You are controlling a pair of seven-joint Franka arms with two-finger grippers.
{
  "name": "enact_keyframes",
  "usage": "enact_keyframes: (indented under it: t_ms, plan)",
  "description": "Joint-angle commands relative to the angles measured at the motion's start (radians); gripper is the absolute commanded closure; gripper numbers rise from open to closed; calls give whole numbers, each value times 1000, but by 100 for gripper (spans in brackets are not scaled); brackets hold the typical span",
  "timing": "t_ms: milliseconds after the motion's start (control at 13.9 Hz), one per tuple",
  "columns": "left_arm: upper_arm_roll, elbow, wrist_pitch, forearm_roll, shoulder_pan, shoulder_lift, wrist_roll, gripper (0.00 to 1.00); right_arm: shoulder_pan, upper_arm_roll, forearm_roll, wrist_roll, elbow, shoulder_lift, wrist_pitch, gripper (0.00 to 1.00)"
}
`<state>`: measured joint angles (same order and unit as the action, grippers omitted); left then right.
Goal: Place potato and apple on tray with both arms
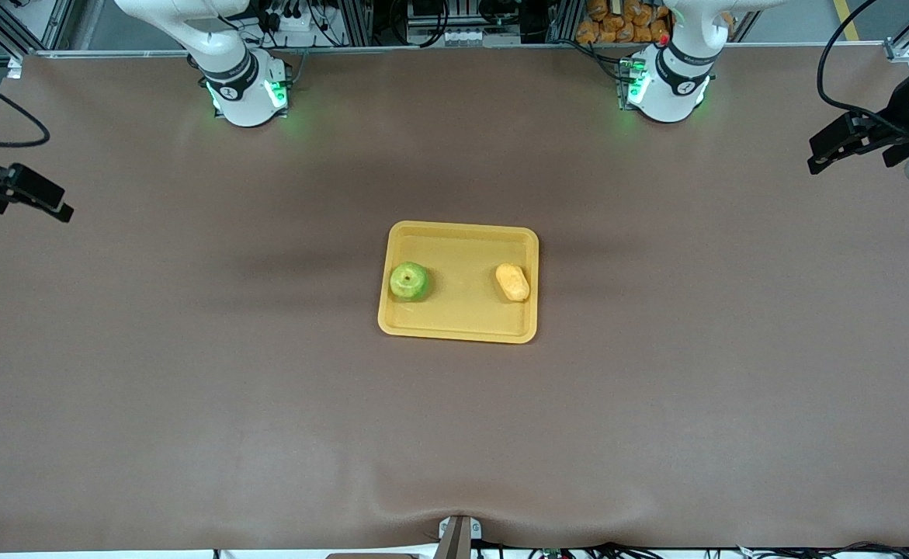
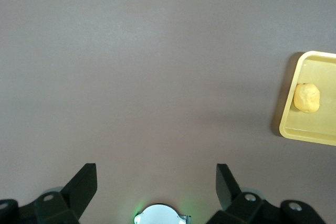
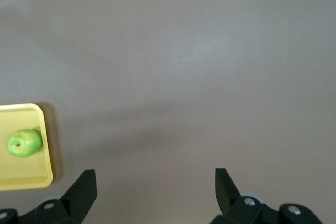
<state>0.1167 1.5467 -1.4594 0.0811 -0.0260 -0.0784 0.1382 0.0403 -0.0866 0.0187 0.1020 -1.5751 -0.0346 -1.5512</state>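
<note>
The yellow-orange tray point(image 1: 462, 256) lies at the middle of the table. On it rest the green apple point(image 1: 409, 281), toward the right arm's end, and the tan potato point(image 1: 512, 282), toward the left arm's end, well apart from each other. My left gripper point(image 1: 819, 155) hangs open and empty over bare table at the left arm's end. Its wrist view shows the gripper point(image 2: 156, 174), the tray point(image 2: 315, 129) and the potato point(image 2: 306, 98). My right gripper point(image 1: 54, 203) hangs open and empty over the right arm's end. Its wrist view shows the gripper point(image 3: 155, 179), the tray point(image 3: 21, 174) and the apple point(image 3: 24, 142).
A brown mat point(image 1: 454, 435) covers the whole table. The two green-lit arm bases point(image 1: 248, 93) point(image 1: 667, 85) stand along the edge farthest from the front camera. A pile of orange items point(image 1: 625, 19) sits off the table past that edge.
</note>
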Motion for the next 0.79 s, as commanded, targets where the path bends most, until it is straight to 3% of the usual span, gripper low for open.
enact_keyframes:
  t_ms: [0,143,717]
  plan:
    - [-3,16,7,-26,-2,-34,-11,0,-26,-4,-16,-56,-28,-36,19,0]
    - [-6,10,7,-56,-5,-32,-6,0,-71,8,-13,-103,-28,-36,22,0]
    - [-12,-22,4,-78,-5,-1,0,0,-59,8,3,-87,-22,-54,102,0]
